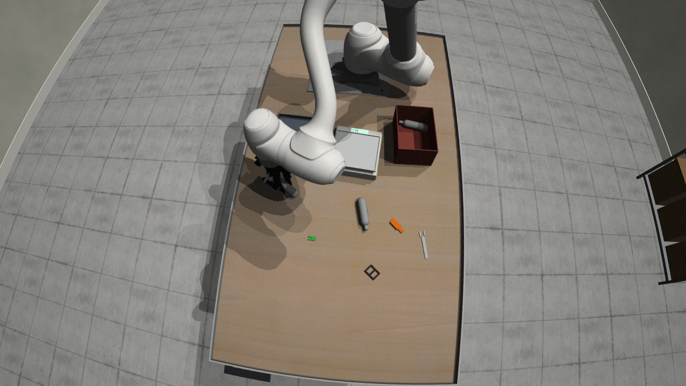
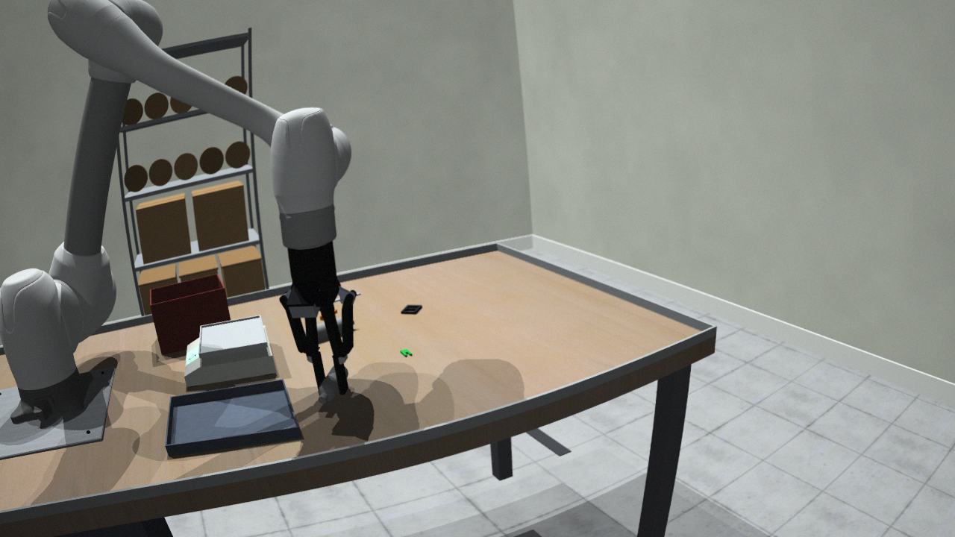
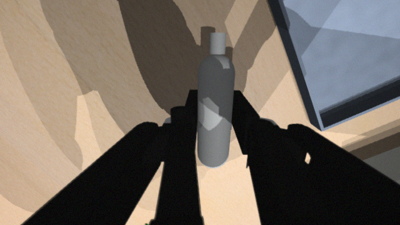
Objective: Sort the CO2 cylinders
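My gripper is down at the table near its left edge and is shut on a grey CO2 cylinder that lies flat on the wood; it also shows in the exterior view and the top view. A second grey cylinder lies flat mid-table. A third cylinder lies inside the dark red scrap bin. The dark blue tray sits beside the held cylinder and is empty. The white scale stands between tray and bin with nothing on it.
An orange piece, a small green piece, a white fork-like tool and a black square frame lie on the table. The arm's base is at the far end. A shelf stands behind.
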`<state>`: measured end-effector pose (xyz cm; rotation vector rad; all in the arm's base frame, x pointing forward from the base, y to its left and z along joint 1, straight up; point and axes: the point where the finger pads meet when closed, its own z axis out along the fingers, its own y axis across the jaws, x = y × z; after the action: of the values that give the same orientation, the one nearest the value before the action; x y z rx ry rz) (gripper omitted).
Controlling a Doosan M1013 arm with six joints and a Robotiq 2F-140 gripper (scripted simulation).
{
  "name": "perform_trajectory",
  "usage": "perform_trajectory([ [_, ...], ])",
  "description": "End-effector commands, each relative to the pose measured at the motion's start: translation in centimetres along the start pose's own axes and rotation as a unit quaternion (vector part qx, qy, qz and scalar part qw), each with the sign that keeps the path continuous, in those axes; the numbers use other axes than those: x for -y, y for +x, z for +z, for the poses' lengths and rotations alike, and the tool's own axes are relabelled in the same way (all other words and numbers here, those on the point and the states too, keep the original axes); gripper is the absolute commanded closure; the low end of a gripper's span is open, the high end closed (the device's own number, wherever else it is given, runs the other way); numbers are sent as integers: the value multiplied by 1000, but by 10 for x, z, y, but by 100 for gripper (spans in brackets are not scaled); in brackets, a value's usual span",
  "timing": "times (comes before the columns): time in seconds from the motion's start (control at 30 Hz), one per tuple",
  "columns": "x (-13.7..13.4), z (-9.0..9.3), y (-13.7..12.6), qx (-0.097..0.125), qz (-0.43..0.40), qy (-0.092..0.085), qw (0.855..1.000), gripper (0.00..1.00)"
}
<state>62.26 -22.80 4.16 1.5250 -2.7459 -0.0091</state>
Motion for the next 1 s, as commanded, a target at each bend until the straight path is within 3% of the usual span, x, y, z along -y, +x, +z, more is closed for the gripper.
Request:
perform_trajectory([
  [0.0, 1, -21, 0, 0, 0, 1, 1000, 90],
  [0.03, 1, -29, 0, 0, 0, 1, 1000, 90],
  [0.1, 1, -29, 0, 0, 0, 1, 1000, 90],
  [0.37, 1, -112, 0, 0, 0, 1, 1000, 90],
  [0.53, 0, -148, 0, 0, 0, 1, 1000, 90],
  [0.97, 0, -158, 0, 0, 0, 1, 1000, 90],
])
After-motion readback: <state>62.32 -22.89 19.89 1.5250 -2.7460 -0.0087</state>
